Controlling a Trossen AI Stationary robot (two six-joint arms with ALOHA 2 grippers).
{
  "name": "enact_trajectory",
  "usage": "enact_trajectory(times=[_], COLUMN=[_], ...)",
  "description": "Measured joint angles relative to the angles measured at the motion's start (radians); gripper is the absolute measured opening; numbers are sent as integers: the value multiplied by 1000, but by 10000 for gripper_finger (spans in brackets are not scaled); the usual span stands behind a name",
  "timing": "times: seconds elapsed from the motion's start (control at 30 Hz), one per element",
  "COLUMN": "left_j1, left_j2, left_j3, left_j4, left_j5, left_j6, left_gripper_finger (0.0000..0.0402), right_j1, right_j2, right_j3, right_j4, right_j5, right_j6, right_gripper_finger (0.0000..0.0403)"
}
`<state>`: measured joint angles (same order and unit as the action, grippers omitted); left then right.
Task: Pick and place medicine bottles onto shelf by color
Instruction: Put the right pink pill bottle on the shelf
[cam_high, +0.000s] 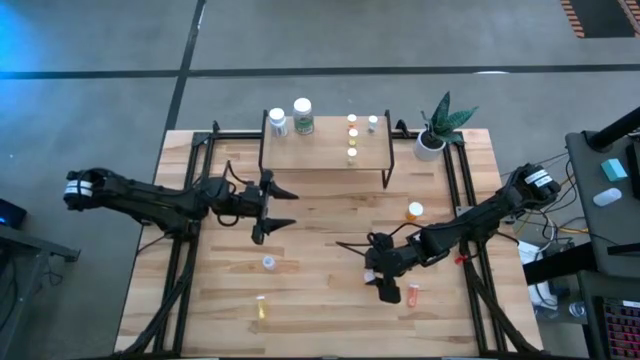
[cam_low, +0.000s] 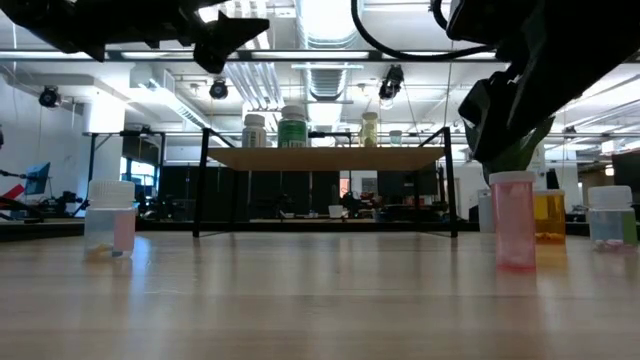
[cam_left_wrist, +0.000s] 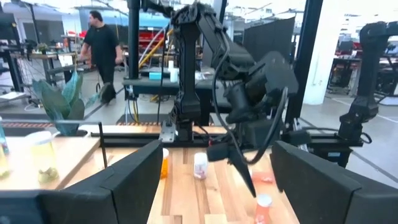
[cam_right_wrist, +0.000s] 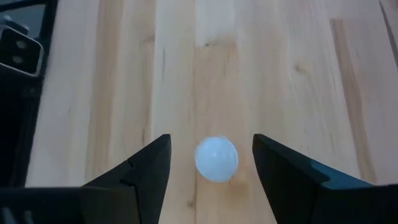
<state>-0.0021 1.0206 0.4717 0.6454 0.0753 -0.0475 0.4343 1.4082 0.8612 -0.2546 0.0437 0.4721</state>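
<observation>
Your left pincer (cam_high: 283, 210) hangs spread wide and empty above the tabletop (cam_high: 320, 300), just at 7 o'clock off the shelf (cam_high: 325, 152). On that shelf two larger white-capped bottles (cam_high: 290, 118) stand upright at the left, four tiny ones (cam_high: 352, 137) toward the right. At 6 o'clock from the left pincer a clear bottle (cam_high: 268, 263) stands upright; the yellow bottle (cam_high: 260, 309) nearer you lies on its side, long axis running 12 to 6.

Your right pincer (cam_right_wrist: 211, 165) points down at a slant, fingers parted, around a white-capped bottle (cam_right_wrist: 216, 159) without touching it (body hidden under its cap). An orange-red bottle (cam_high: 413, 294) stands just at 3 o'clock of it; an amber bottle (cam_high: 415, 211) stands further back.
</observation>
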Motion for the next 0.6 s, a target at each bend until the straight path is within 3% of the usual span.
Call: enact_trajectory(times=[0.23, 0.6], left_j1=[0, 0], left_j2=[-84, -58], left_j3=[-4, -43], left_j4=[-1, 56], left_j5=[0, -8], left_j6=[7, 3], left_gripper_finger=[288, 288], right_j1=[0, 0], right_j2=[0, 0], right_j3=[0, 0], right_j4=[-37, -40], right_j5=[-1, 0], right_j6=[-1, -11], right_gripper_finger=[226, 301])
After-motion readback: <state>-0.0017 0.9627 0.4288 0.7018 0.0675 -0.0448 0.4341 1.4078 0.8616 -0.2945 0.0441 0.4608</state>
